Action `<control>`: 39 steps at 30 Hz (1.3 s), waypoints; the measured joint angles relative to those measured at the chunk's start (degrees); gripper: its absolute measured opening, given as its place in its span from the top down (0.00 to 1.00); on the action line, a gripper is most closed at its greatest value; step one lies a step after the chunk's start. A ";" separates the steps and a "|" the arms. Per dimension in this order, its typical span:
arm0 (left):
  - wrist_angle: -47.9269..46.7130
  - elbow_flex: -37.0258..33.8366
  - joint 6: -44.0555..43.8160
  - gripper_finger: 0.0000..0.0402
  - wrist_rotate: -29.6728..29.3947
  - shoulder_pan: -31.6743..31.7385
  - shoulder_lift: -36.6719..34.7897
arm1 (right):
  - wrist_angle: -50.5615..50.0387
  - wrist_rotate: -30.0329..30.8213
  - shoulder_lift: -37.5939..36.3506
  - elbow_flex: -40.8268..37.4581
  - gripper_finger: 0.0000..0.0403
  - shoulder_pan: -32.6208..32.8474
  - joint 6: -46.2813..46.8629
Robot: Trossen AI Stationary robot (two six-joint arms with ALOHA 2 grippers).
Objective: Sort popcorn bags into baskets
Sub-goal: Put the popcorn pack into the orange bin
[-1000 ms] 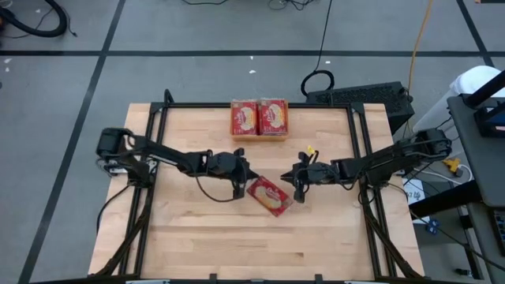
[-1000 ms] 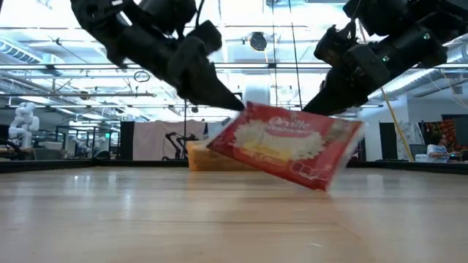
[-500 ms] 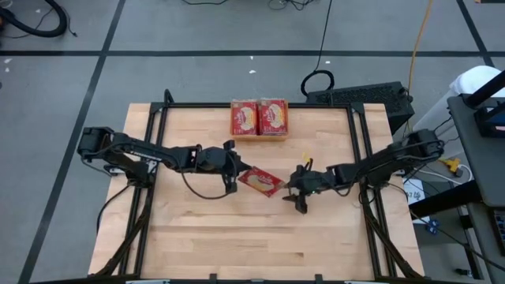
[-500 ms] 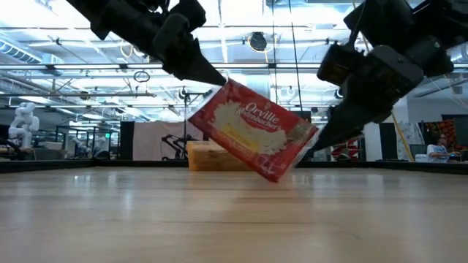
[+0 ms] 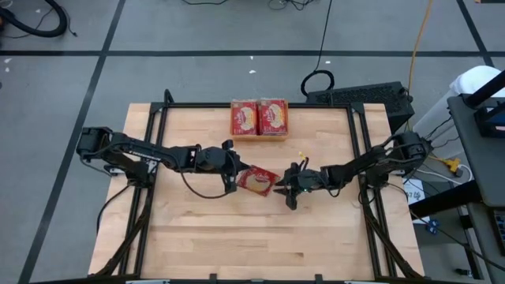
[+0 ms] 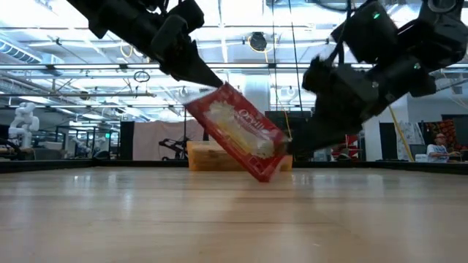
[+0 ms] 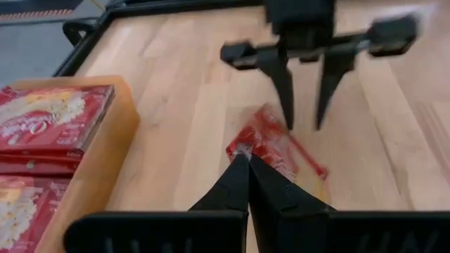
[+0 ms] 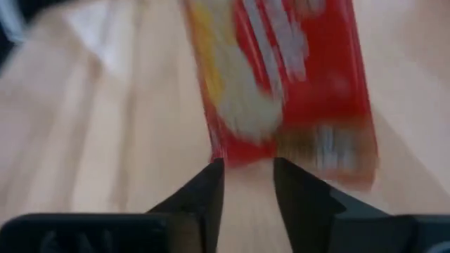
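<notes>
One red popcorn bag (image 5: 257,181) hangs tilted at mid-table, its upper corner in my shut left gripper (image 5: 237,180). In the low view the bag (image 6: 238,131) slopes down to the right, with its lower end (image 6: 267,172) close to the table. My right gripper (image 5: 287,190) is open at that lower end, its fingers (image 8: 209,184) standing on either side of the bag's edge (image 8: 246,151); whether they touch it I cannot tell. The orange basket (image 5: 259,135) at the far middle holds several red bags (image 5: 259,117). My left gripper pinches the bag's upper corner (image 7: 242,146) between its two fingers. The fingers slant down from the table's left side. The bag hangs tilted below them; whether its lower end (image 6: 267,174) rests on the table I cannot tell.
A black frame (image 5: 359,150) runs along the table's left, right and far edges. Bare wood (image 5: 252,244) fills the near half of the table. Beside the left gripper, the basket wall (image 7: 91,176) shows in the left wrist view.
My right gripper has let go of the bag's right end and opened. It then sank, rolled and came back toward the bag's lower end. My left gripper has risen and drawn toward the table's left with the bag, which has swung from nearly level to steeply tilted.
</notes>
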 joint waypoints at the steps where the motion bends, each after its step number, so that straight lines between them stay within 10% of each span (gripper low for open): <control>1: 0.15 0.00 0.39 1.00 -0.09 0.00 -0.33 | -1.68 -0.07 0.00 0.00 0.73 -0.17 1.04; 9: 2.62 0.02 1.54 1.00 -0.87 0.15 -2.14 | -5.05 -2.52 0.07 -0.02 0.63 -0.24 7.04; 19: 3.21 0.02 1.25 1.00 -0.90 0.07 -2.19 | 2.52 15.10 0.02 -0.02 0.41 -1.46 4.11; 39: 3.14 0.02 1.27 0.99 -0.94 0.04 -2.19 | 6.42 5.74 0.04 -0.02 0.44 -8.42 -9.69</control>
